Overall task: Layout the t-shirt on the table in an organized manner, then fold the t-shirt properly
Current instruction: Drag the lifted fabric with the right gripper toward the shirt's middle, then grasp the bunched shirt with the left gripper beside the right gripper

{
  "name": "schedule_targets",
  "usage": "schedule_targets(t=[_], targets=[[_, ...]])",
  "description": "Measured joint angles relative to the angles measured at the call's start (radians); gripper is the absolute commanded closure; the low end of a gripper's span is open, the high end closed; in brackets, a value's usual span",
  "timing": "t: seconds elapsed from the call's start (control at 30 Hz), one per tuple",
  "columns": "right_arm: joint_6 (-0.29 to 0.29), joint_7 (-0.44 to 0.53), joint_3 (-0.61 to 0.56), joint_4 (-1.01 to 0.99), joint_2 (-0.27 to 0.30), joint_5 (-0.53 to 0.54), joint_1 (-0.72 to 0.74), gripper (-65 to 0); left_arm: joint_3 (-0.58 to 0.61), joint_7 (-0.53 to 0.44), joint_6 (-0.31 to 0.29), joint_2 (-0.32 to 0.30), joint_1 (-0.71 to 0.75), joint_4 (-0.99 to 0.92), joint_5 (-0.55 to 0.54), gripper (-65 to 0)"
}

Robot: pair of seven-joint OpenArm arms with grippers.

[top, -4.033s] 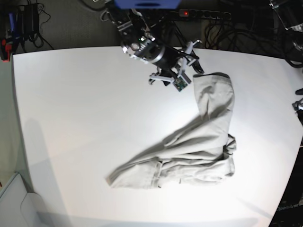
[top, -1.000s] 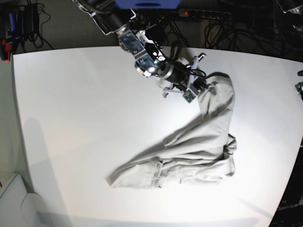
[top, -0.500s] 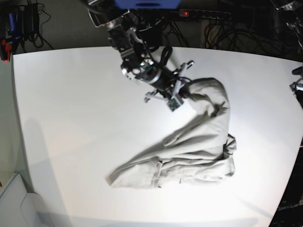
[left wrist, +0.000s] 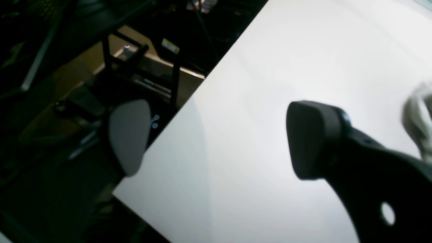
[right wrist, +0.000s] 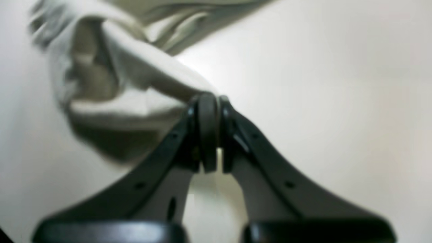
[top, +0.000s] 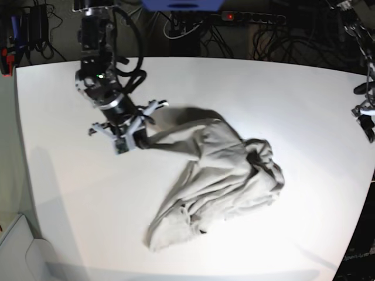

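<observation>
Right claw (top: 133,139): clenched on a t-shirt (top: 220,175) edge, at ten o'clock on the surface (top: 70,193). Left claw (left wrist: 216,141): released, idle (empty). Advice: drag low and steady so the bunched cloth spreads flat.

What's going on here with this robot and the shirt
A two-armed robot is working on a t-shirt on a white table. The right gripper is shut on an edge of the shirt, with cloth stretched out from the crumpled heap toward it. The left gripper is open and holds nothing, out near the table's edge. The shirt is not yet laid flat, and folding hasn't started.
</observation>
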Motion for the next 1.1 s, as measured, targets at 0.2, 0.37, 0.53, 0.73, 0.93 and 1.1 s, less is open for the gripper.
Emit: schedule_targets(t=[0.2,0.37,0.53,0.73,0.93,1.1], targets=[[0.000,-0.003,0.298,0.037,0.004,-0.001,0.014,0.0,0.089,-0.002,-0.006,0.001,-0.008,0.000,-0.001,-62.3],[-0.002,-0.006,0.372,0.038,0.006,-0.005,0.020,0.0,0.155,-0.005,0.002,0.014,-0.008,0.000,0.000,-62.3],[-0.002,-0.006,0.367,0.038,-0.002,-0.004,0.020,0.0,0.233,-0.005,-0.001,0.062,-0.013,0.000,0.002,-62.3],[0.013,-0.004,0.325,0.095,0.000,-0.008,0.010,0.0,0.323,-0.007,0.000,0.085,-0.020,0.000,0.000,-62.3],[0.038,-0.003,0.220,0.137,-0.005,-0.001,-0.003,0.0,0.490,-0.004,-0.004,0.087,-0.012,0.008,-0.002,-62.3],[0.038,-0.007,0.164,0.137,-0.002,-0.002,0.002,0.0,0.625,-0.004,0.001,0.129,-0.010,0.015,0.006,-62.3]])
